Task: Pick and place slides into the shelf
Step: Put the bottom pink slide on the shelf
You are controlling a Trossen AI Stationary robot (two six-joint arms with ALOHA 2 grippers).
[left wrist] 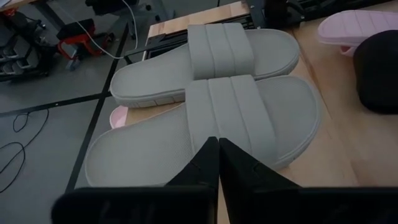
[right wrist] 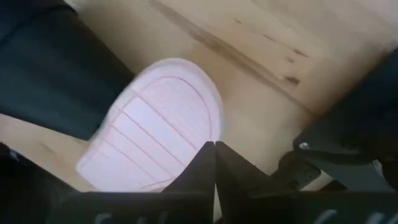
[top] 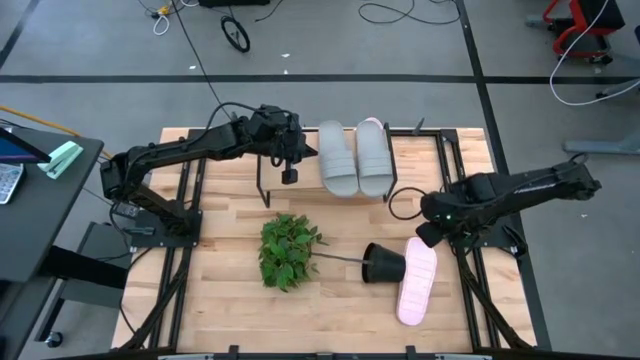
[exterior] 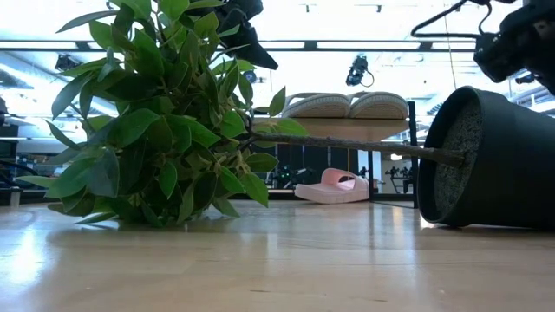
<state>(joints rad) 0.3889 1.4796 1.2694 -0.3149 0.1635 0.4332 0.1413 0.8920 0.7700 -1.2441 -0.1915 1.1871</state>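
The counter [top: 230,300] was a slatted board of pale, finely grained wood. At its far side stood the shelf [top: 300,190], a low rack on thin black metal legs whose light wooden top showed in the low view under the sandals.

2 grey slides [top: 355,160] lay side by side on the shelf top, touching along their long edges. They were smooth matte foam with rounded oval soles, and each broad strap carried 3 soft ribs. In the low view a pink slide [exterior: 334,186] lay on the counter beneath the shelf, thick-soled with a glossy-looking strap. Another pink slide [top: 417,281] lay near the counter's front right, its rounded end marked with fine parallel grooves in the right wrist view.

The left gripper [top: 289,175] hung just beside the grey pair, over the shelf's left part, its 2 dark tapered fingers [left wrist: 202,165] pressed together and holding nothing. The right gripper [top: 428,236] sat low at the end of the front pink slide, fingers likewise closed to a point and empty.

A round black pot [top: 383,264] lay tipped on its side, touching that pink slide, its mouth packed with speckled grey gravel. A thin woody stem ran from it to a bush of glossy green leaves [top: 288,250].
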